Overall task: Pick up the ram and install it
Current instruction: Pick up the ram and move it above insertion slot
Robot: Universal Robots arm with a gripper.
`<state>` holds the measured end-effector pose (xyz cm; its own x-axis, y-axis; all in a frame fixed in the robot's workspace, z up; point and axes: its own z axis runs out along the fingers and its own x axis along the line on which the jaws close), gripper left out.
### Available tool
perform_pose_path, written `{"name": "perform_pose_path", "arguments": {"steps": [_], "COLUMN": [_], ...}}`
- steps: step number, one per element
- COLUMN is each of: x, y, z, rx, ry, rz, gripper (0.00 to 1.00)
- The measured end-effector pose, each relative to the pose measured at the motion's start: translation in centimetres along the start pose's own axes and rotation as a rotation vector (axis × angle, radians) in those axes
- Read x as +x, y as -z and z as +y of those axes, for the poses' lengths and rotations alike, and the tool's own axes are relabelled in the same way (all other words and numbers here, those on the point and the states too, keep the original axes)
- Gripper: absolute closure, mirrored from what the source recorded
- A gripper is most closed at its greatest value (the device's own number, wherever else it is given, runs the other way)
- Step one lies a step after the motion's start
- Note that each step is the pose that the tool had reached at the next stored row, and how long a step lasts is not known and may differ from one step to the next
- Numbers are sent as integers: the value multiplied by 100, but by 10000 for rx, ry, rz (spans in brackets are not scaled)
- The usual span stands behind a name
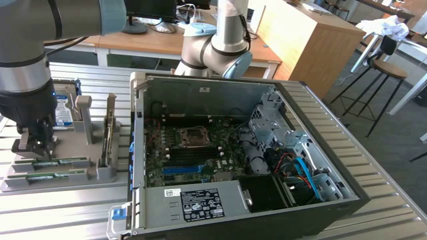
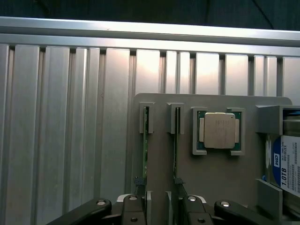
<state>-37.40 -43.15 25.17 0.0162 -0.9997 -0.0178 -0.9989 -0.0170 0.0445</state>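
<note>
2 rams (image 1: 53,162) (image 2: 145,154), 1 CPU (image 2: 218,130), 1 hard drive (image 2: 288,164) and 1 card (image 1: 110,132), all on 1 gray holder (image 2: 220,178). Rams sit in slots at its front corner, exterior view's left. Gripper (image 1: 32,150) (image 2: 160,205) is part open, empty, just above rams.

Ram sticks (image 1: 52,162): green; their holder (image 1: 100,172): plain grey. Processor chip (image 2: 219,130): silver face with green border; hard drive (image 2: 287,164): blue-and-white label with black print. Table (image 2: 61,117): silver metal, ribbed in parallel stripes; computer case (image 1: 200,97): grey inside, black outside, with blue cables (image 1: 308,170) and a blue slot (image 1: 181,169)
</note>
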Motion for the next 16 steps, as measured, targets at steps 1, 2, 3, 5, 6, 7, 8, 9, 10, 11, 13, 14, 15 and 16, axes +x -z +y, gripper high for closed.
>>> {"name": "perform_pose_path", "arguments": {"steps": [1,2,3,5,6,7,8,9,10,11,13,14,15,16], "x": [0,1,2,4,5,6,7,7,8,8,8,8,9,16], "y": [-12,-25,-38,-63,-75,-88,-99,-109,-117,-122,-121,-122,-123,-125], "z": [-1,-1,-2,-3,-4,-4,-5,-5,-6,-6,-6,-6,-6,-8], "rx": [-1,0,-1,-1,-1,1,1,0,-1,-1,-2,-3,-1,3], "ry": [0,-1,-1,0,0,-1,-1,0,0,0,0,0,-1,2], "rz": [1,0,1,0,1,0,0,0,1,1,2,2,1,-2], "gripper": [64,64,64,64,64,64,64,64,64,64,64,64,64,64]}}
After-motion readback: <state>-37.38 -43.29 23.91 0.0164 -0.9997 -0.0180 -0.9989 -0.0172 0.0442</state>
